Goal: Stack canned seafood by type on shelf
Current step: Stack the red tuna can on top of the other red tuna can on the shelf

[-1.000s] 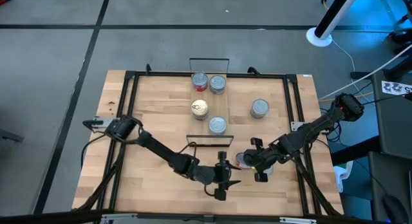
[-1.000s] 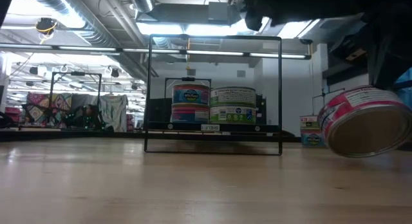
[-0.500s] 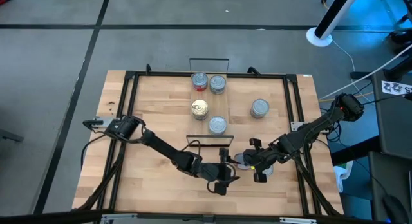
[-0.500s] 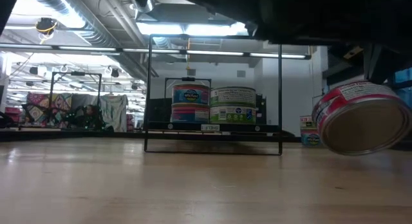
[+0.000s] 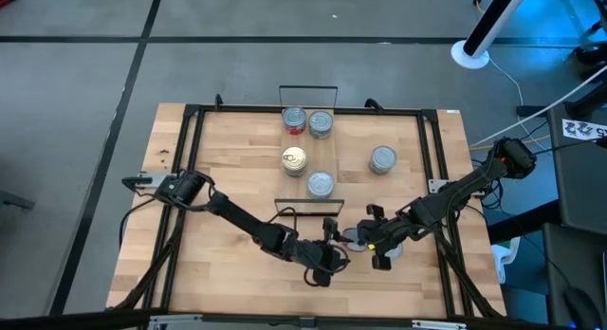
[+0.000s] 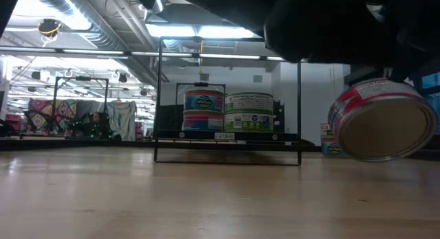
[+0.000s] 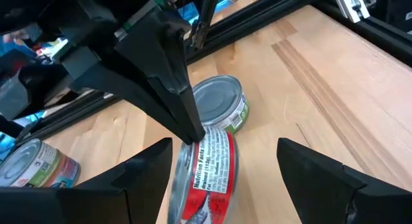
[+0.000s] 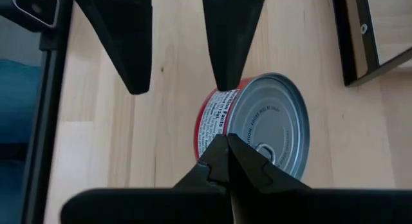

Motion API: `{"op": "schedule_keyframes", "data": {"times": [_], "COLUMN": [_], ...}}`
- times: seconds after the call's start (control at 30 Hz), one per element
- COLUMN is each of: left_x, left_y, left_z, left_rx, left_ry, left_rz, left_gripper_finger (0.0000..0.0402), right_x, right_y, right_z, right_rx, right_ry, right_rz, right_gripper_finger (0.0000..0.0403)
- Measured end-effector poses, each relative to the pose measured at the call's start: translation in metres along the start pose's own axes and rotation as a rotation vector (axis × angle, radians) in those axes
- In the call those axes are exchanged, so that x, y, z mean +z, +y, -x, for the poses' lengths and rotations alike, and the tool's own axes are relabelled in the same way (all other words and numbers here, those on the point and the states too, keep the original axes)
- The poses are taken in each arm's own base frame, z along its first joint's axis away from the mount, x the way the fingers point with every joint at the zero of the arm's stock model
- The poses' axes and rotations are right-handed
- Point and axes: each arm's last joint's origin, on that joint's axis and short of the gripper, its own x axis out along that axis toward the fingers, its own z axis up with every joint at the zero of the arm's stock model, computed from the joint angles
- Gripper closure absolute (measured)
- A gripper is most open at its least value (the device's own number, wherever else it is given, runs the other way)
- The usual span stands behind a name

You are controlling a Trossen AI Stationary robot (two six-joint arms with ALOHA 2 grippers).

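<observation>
Red-label tin (image 8: 254,137): rigid, smooth-sided, likely slippery; right claw (image 8: 226,161) pinches its rim shut, left claw (image 7: 222,179) spread wide astride—grip across sidewall.

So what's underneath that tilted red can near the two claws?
Under the red can there's only bare tabletop; it hangs tilted above the wood. Its upper side is mostly in plain view, with only claw tips over its edge.

Camera layout: we use four views.
Overhead looks straight down; low looks level from tabletop; both wrist cameras sit close, sharing the red-labelled tin (image 8: 251,137) with overhead and low.
</observation>
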Motion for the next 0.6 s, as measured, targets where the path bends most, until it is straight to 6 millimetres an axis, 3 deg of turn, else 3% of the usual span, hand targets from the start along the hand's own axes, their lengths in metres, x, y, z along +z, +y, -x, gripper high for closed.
{"op": "schedule_keyframes", "data": {"times": [0.6], "left_x": [-0.0009], "left_y": [-0.0064], "left_z": [0.0038], "left_rx": [0.017], "left_ry": [0.032], "left_rz": [-0.095], "left_gripper_finger": [0.0125], "right_x": [0.0071], "right_y": [0.0042], "right_z": [0.0003], "right_rx": [0.044], "right_ry": [-0.074], "right_rz": [-0.019], "right_gripper_finger": [0.0403]}}
